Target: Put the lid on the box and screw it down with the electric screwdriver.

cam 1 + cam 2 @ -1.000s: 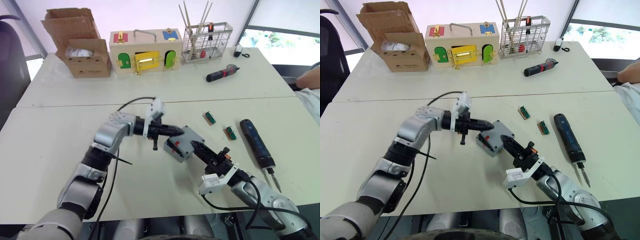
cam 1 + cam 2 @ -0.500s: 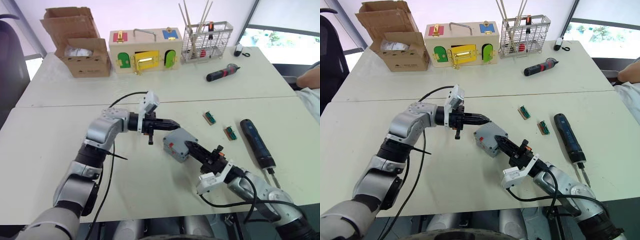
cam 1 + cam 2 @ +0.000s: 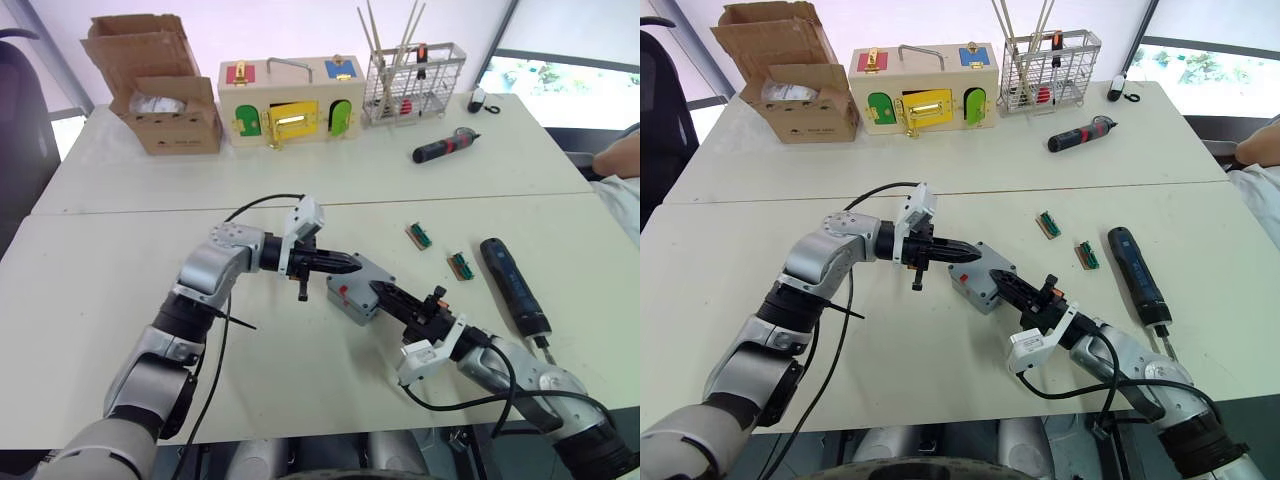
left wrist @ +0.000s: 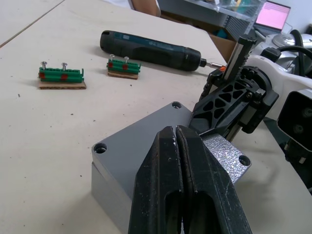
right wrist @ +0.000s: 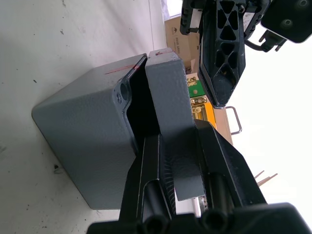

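The grey box (image 3: pixel 349 301) stands mid-table with the grey lid (image 3: pixel 366 271) lying on it, shifted so one box corner (image 4: pixel 229 154) shows beneath. My right gripper (image 3: pixel 384 294) is shut on the lid's near edge (image 5: pixel 170 112), beside the box wall (image 5: pixel 87 141). From the other side, my left gripper (image 3: pixel 345 263) is shut and empty, its tips just over the lid's top (image 4: pixel 141 146). Whether they touch I cannot tell. The dark blue electric screwdriver (image 3: pixel 511 286) lies on the table to the right of the box, apart from both grippers.
Two green terminal blocks (image 3: pixel 418 236) (image 3: pixel 460 265) lie between box and screwdriver. A red-and-black screwdriver (image 3: pixel 445 148), a wire basket (image 3: pixel 415 80), a wooden box with coloured doors (image 3: pixel 290 100) and a cardboard box (image 3: pixel 165 100) stand at the back. A person's arm (image 3: pixel 620 155) is at the right edge.
My left gripper drew back from the box half a second ago and has now come forward again over the lid. The right gripper has stayed at the lid's edge.
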You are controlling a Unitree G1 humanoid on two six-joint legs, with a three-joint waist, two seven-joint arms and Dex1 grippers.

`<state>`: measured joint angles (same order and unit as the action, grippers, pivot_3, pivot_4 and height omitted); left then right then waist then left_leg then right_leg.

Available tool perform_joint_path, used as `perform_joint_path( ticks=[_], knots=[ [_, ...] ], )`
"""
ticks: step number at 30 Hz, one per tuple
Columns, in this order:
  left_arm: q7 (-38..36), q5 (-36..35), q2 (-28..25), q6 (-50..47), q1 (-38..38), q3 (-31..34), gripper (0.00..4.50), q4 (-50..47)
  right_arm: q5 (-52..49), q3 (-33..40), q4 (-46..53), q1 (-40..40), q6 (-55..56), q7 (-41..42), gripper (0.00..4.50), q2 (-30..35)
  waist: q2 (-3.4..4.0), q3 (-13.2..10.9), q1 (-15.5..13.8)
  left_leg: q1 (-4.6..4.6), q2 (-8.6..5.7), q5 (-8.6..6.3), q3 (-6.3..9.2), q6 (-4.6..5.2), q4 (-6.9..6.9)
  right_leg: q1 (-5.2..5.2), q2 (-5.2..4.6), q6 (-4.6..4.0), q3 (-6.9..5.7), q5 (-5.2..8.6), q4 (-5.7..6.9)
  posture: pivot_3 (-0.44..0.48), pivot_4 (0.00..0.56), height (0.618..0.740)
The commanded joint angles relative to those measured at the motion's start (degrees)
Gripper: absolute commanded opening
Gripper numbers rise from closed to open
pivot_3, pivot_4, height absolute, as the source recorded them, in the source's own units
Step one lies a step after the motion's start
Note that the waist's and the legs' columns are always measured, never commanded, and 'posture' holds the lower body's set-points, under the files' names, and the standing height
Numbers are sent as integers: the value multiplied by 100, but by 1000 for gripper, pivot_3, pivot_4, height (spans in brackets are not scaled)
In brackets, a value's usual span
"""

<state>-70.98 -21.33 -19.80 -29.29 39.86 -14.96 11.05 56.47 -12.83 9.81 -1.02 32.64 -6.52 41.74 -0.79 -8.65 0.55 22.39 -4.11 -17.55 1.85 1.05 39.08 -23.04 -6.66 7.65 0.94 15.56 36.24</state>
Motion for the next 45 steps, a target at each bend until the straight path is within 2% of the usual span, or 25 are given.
perform_joint_path(
  ticks=[1, 6, 7, 9, 12, 13, 17, 30, 45],
  knots=[
    [-54, 22, -15, 126, 28, -19, 30, -174, -70, 74, 70, -73, 34, -28, 194, 49, 0, 0, -1, 0, 0, 0, 0, 0, 0, 0, 0, 0, 0, 0, 0, 0, 150, 737],
    [-190, 323, -99, 418, -71, -326, 30, -148, -34, 30, 72, -121, 6, 4, 194, 33, 0, 0, -4, 0, 0, 0, 0, 0, 0, 1, 0, 0, 0, 0, 0, 0, 150, 737],
    [-205, 416, -114, 506, -104, -415, 30, -119, -62, 35, 60, -126, -8, 22, 994, 27, 0, 0, -2, 0, -1, 0, 0, 0, 0, 1, 0, 0, 0, 0, 0, 0, 150, 737],
    [-238, 588, -130, 646, -154, -586, 30, -30, -126, 53, 40, -138, -43, 62, 1653, 15, -3, 2, 4, 0, 0, 0, 0, 0, 0, 1, 0, 0, 0, 0, 0, 0, 150, 737],
    [-253, 878, -136, 954, -201, -795, 6, 220, -120, 102, 69, -155, -58, 53, 3067, 40, -3, 4, 2, -24, 1, 0, 1, 0, 2, 32, 1, 0, -1, 0, -5, 0, 150, 737],
    [-226, 967, -120, 1057, -211, -838, 0, 313, -119, 139, 96, -160, -60, 48, 3379, 66, -3, 4, 1, -34, 1, 0, 1, 0, 2, 40, 1, 0, -1, 0, -6, 0, 150, 737],
    [-187, 1114, -52, 1234, -249, -928, 0, 532, -220, 274, 230, -176, -61, 150, 4092, 156, -6, 5, -15, -97, 0, -12, 2, 20, -1, 107, 1, -2, -1, 1, -14, 0, 150, 737],
    [-116, 1637, 5, 1980, -342, -1214, 0, 1099, -562, 595, 725, -409, 159, 585, 4092, 513, -8, 42, -143, -100, -7, -17, 6, 29, 2, 125, -4, -2, 0, 1, -29, 0, 150, 737],
    [-31, 1847, 107, 2238, -399, -1300, 0, 1341, -896, 1177, 824, -627, 493, 835, 4092, 896, 10, 62, -145, -112, -10, -33, 21, 56, 3, 168, -2, -2, -4, 1, -88, 0, 150, 737]
  ],
)
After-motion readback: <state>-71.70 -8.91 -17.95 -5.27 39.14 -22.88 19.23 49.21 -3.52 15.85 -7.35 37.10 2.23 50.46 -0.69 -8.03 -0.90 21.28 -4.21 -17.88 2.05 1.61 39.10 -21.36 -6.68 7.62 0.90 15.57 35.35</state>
